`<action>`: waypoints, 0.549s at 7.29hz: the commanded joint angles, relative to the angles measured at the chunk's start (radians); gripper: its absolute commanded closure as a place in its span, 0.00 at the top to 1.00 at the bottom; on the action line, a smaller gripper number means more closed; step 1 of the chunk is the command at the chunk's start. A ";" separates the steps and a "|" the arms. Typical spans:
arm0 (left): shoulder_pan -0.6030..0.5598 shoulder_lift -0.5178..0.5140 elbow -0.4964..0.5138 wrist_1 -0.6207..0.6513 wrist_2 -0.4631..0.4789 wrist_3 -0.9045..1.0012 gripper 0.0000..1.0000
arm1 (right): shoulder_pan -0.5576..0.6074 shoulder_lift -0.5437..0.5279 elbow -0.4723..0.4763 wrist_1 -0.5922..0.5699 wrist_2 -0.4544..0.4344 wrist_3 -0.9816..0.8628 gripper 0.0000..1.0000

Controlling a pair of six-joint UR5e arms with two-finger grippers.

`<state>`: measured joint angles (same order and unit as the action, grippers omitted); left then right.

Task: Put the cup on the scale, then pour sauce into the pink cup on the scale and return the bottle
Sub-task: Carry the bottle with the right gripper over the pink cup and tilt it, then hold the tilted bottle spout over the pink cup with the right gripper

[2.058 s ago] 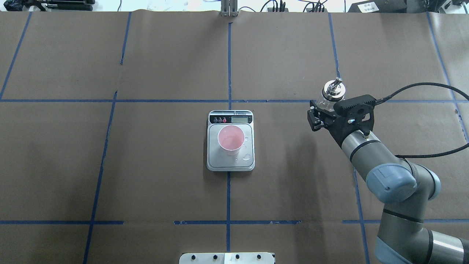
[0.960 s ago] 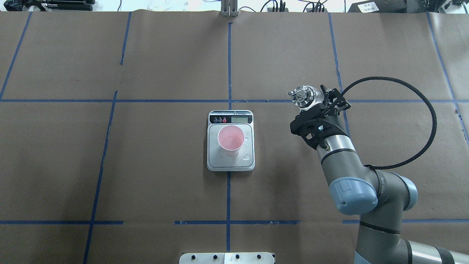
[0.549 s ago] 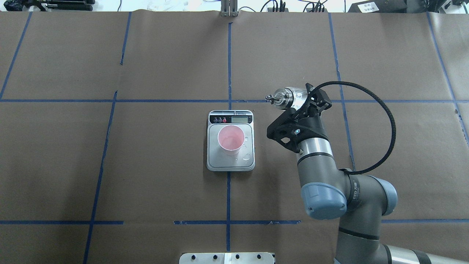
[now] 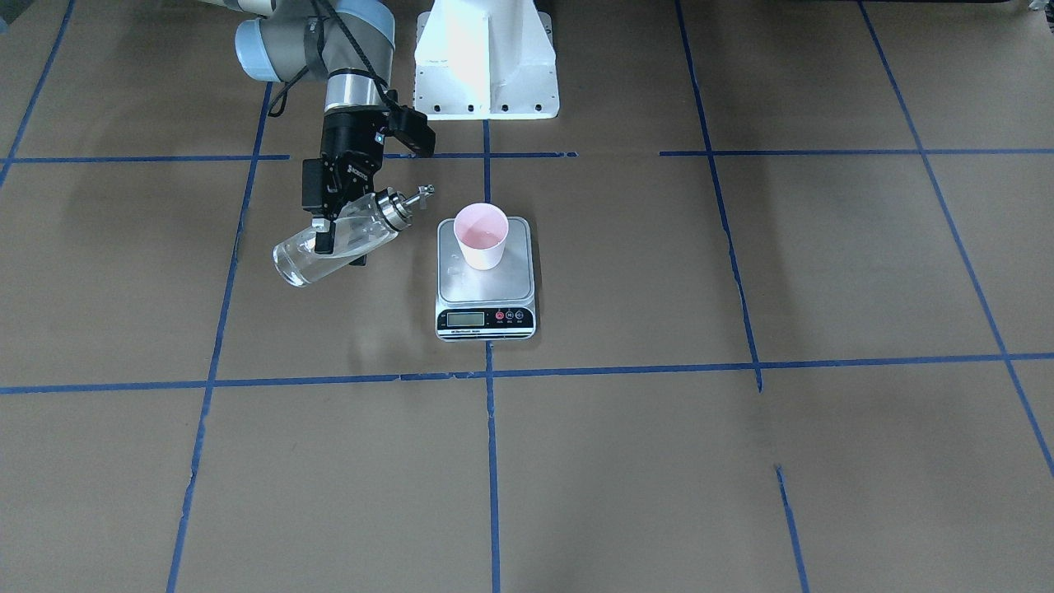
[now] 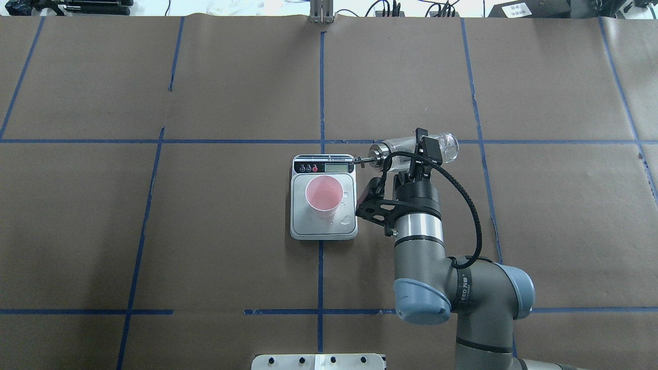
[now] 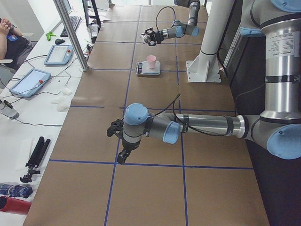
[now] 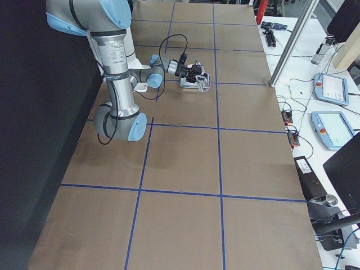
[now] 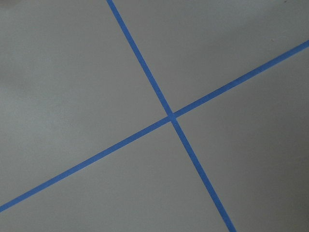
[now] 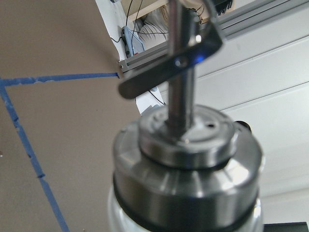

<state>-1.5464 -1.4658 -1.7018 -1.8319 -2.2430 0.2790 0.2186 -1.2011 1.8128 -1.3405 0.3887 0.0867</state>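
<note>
The pink cup [image 5: 324, 195] stands upright on the scale [image 5: 324, 229] at the table's centre, with a little clear liquid in it; it also shows in the front view [image 4: 482, 235]. My right gripper [image 5: 417, 154] is shut on the glass bottle [image 5: 442, 145]. It holds the bottle tipped almost level above the table, right of the scale. The spout [image 5: 361, 160] points at the scale's far right corner, short of the cup. The right wrist view shows the collar [image 9: 188, 164] close up. My left gripper [image 6: 121, 155] hangs over bare paper far from the scale; I cannot tell its state.
Water drops lie on the scale's platform [image 5: 347, 220] right of the cup. The white robot base [image 4: 486, 58] stands on the near side of the scale. Blue tape lines [image 8: 169, 117] cross the brown paper. Tablets [image 6: 59, 54] and a seated person [image 6: 9, 35] are beyond the table's far edge.
My right arm has swung left toward the scale with the bottle. The bottle went from upright to almost level, spout toward the scale. Cup and scale have not moved.
</note>
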 commanded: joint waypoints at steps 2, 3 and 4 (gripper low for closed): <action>0.000 -0.010 0.008 0.002 0.002 0.000 1.00 | -0.004 0.024 -0.036 -0.069 -0.097 -0.137 0.00; 0.000 -0.014 0.016 0.002 0.002 0.000 1.00 | -0.007 0.043 -0.047 -0.101 -0.102 -0.139 0.00; 0.000 -0.014 0.016 0.002 0.002 0.000 1.00 | -0.010 0.052 -0.061 -0.147 -0.138 -0.139 0.00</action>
<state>-1.5463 -1.4776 -1.6892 -1.8303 -2.2412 0.2792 0.2123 -1.1646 1.7693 -1.4337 0.2863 -0.0482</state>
